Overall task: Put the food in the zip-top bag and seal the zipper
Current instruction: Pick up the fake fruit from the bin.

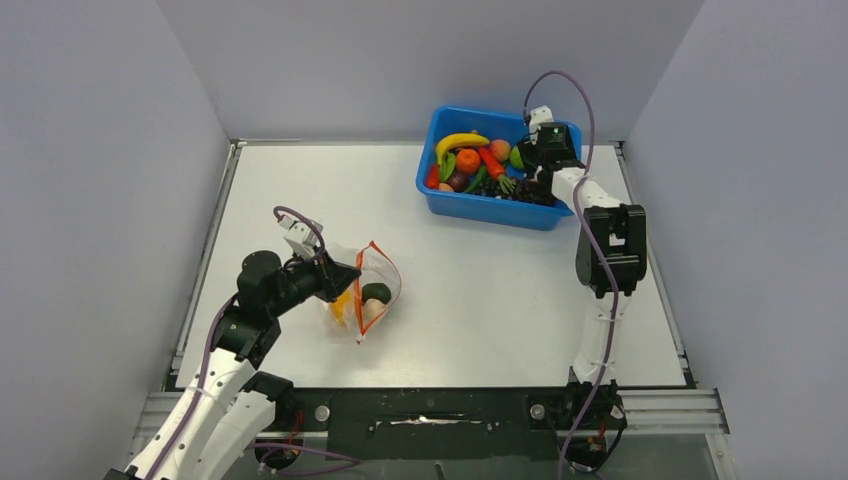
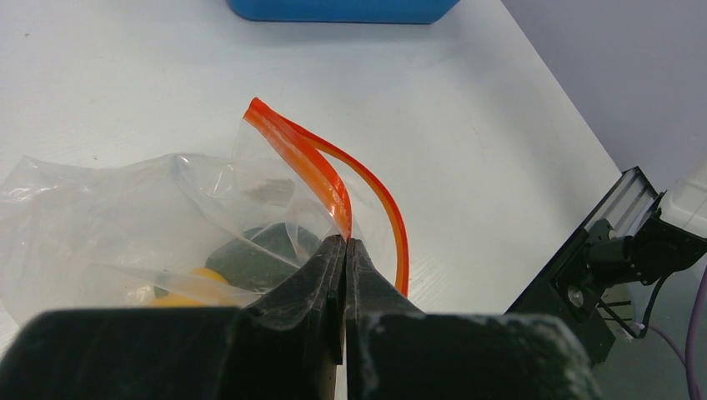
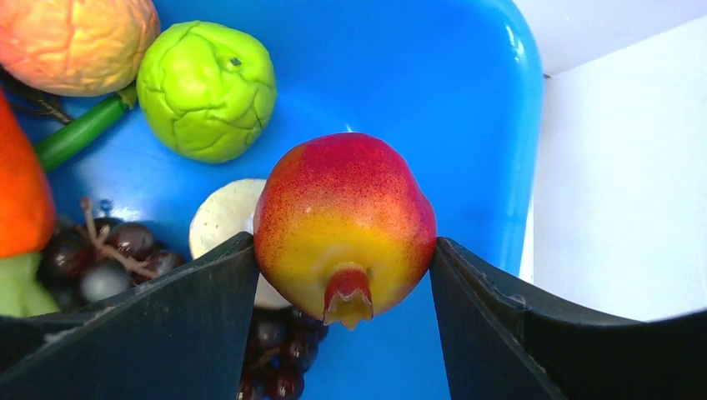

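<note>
The clear zip-top bag (image 1: 362, 290) (image 2: 100, 200) lies on the table at the near left, its mouth held up and open. My left gripper (image 1: 345, 278) (image 2: 345, 242) is shut on the bag's mouth edge at the orange-red zipper (image 1: 385, 262) (image 2: 308, 162). Inside the bag lie a dark green piece (image 1: 376, 292) (image 2: 250, 258), a yellow-orange piece (image 1: 342, 305) (image 2: 188, 287) and a peach-coloured one (image 1: 373, 312). Over the blue bin, my right gripper (image 1: 530, 168) (image 3: 343, 243) is shut on a red-and-yellow round fruit (image 3: 343, 200), both fingers touching its sides.
The blue bin (image 1: 470, 208) (image 3: 467, 100) at the back right holds a banana (image 1: 460, 141), dark grapes (image 1: 525, 190) (image 3: 117, 250), a light green fruit (image 3: 207, 87), an orange-pink fruit (image 3: 75, 33) and other toy food. White walls enclose the table on three sides.
</note>
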Controlling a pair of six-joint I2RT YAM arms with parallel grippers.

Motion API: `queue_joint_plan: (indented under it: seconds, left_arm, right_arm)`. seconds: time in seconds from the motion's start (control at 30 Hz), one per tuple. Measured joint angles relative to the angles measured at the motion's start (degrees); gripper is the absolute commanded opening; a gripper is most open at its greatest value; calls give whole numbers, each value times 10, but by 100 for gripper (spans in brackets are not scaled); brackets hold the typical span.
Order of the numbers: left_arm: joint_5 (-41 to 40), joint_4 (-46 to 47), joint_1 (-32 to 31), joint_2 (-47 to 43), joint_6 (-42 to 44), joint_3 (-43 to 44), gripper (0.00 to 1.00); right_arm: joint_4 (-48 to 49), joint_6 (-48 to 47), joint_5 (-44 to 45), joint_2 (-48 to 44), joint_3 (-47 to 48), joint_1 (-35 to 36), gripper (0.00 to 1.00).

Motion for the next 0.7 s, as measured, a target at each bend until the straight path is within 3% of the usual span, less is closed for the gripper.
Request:
queue_joint_plan:
  seconds: [0.7]
  left_arm:
    - [-9, -8, 0, 10, 0, 0, 0]
  right_arm:
    - [-35, 179, -100, -332, -239, 80, 44]
